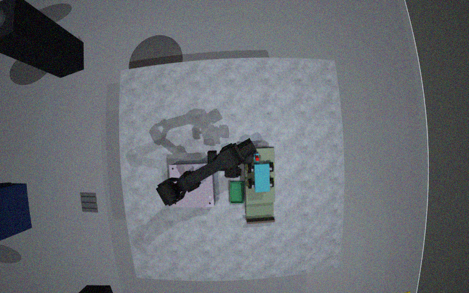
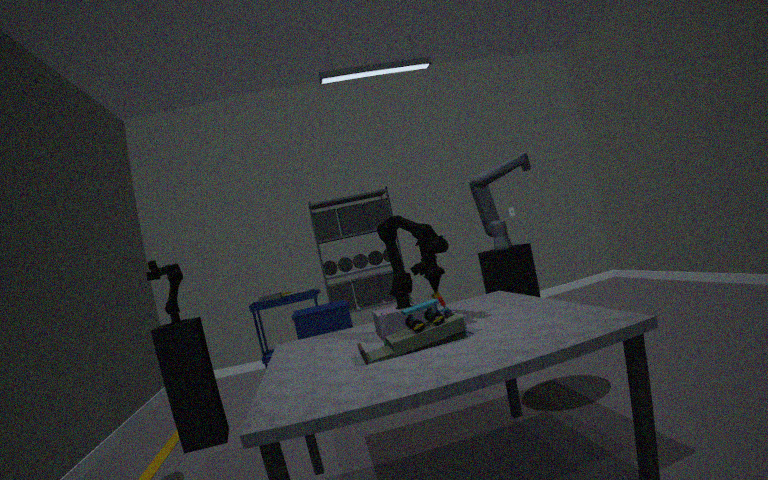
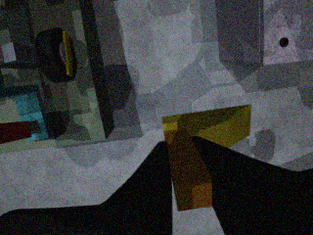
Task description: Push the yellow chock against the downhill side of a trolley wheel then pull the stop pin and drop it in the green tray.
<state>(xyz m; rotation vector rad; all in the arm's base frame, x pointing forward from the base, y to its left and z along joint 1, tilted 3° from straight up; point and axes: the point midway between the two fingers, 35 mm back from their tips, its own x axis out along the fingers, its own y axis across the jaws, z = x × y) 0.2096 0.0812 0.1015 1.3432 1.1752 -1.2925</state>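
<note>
My gripper [image 3: 179,147] [image 2: 437,289] is shut on the orange handle of the yellow chock [image 3: 215,126], held above the table beside the ramp's uphill end. In the top view the arm hides the fingers and chock. The ramp [image 1: 259,210] [image 2: 430,341] [image 3: 96,129] carries the blue-topped trolley [image 1: 262,177] [image 2: 420,307]; one dark wheel shows in the wrist view. The red-headed stop pin [image 1: 256,158] [image 2: 441,301] [image 3: 15,132] stands at the trolley's uphill end. The green tray [image 1: 236,191] lies beside the ramp, on the arm's side.
The pale pink base block [image 1: 204,196] [image 2: 388,324] [image 3: 294,29] of the arm stands to the left of the tray in the top view. A dark end stop [image 1: 260,219] [image 2: 363,353] closes the ramp's downhill end. The arm reaches over the base block toward the ramp's uphill end.
</note>
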